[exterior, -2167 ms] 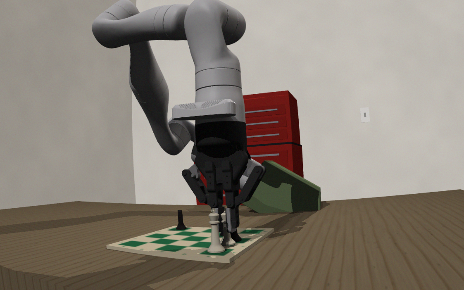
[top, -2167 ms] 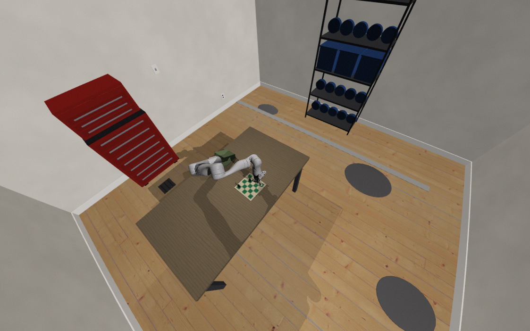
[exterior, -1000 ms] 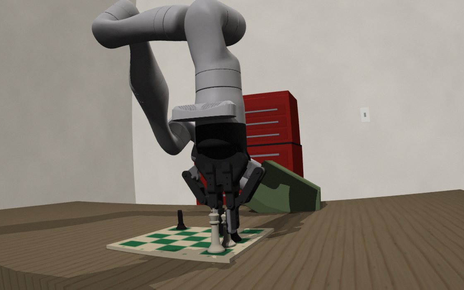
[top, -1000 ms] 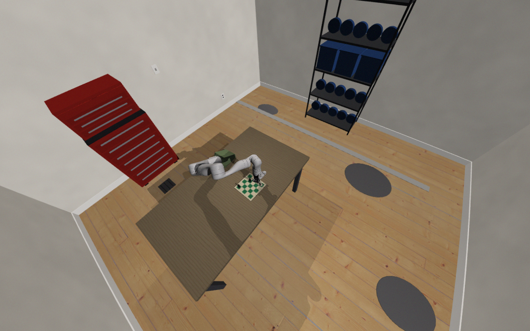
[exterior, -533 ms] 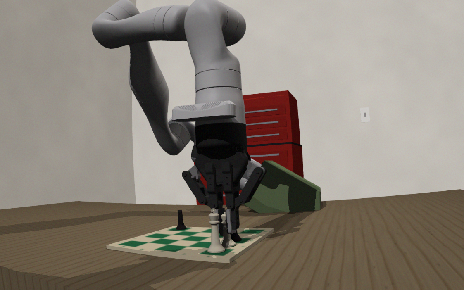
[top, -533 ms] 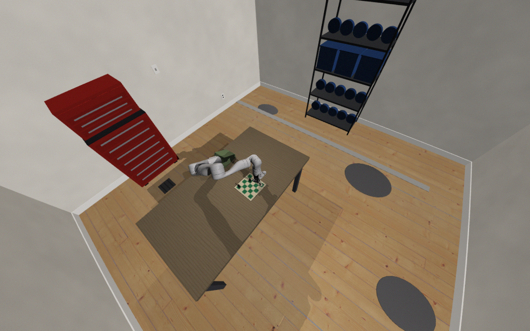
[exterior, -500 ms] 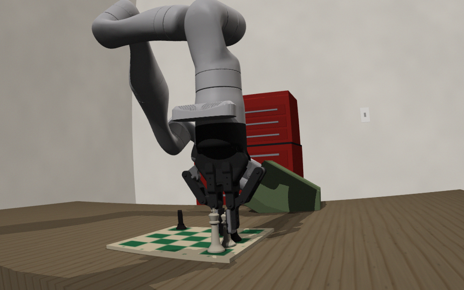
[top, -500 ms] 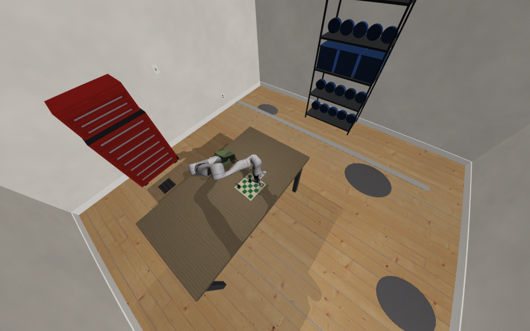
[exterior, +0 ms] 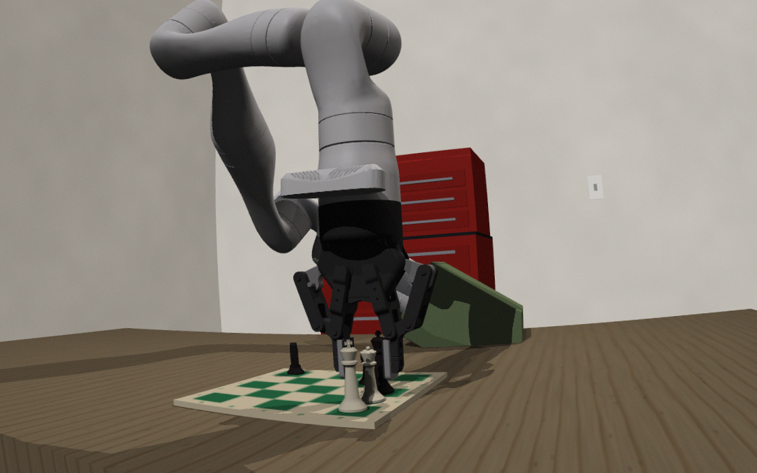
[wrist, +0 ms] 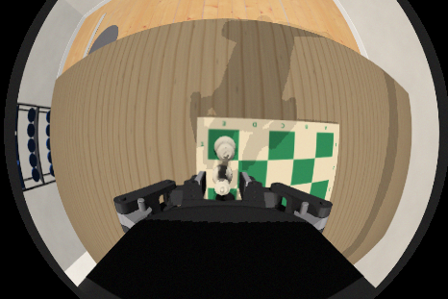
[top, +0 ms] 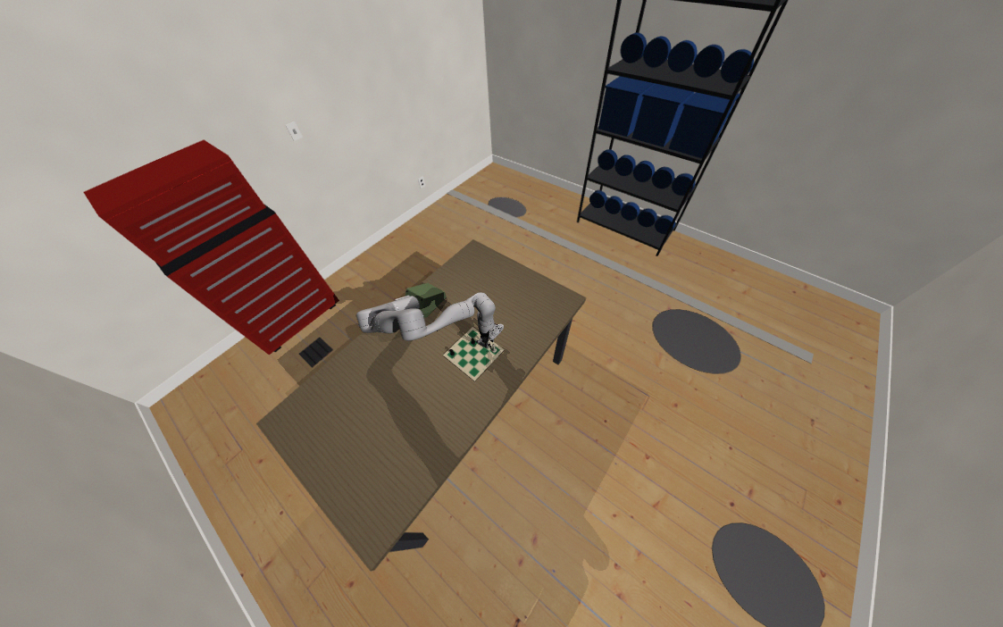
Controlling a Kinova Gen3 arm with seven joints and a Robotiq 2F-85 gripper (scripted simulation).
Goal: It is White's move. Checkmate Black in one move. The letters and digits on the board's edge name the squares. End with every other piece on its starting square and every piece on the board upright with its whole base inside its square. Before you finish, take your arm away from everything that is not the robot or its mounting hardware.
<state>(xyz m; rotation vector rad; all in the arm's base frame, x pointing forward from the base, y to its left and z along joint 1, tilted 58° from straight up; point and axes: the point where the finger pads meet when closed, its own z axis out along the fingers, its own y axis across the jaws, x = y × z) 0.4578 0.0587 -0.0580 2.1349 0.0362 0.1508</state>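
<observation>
A small green-and-cream chessboard lies on the brown table, and it also shows in the top view. A tall white king stands near its front right corner. A white queen stands upright just behind it, beside a black piece that is partly hidden. Another black piece stands at the far left corner. My gripper points straight down over the queen. Its fingers stand apart, one on each side of the queen, and do not clamp it. In the wrist view the queen sits between the fingers, with the king beyond.
A green block lies on the table behind the board, near the arm's base. A red tool chest stands by the wall. A black shelf rack stands against the far wall. The board is near the table's edge.
</observation>
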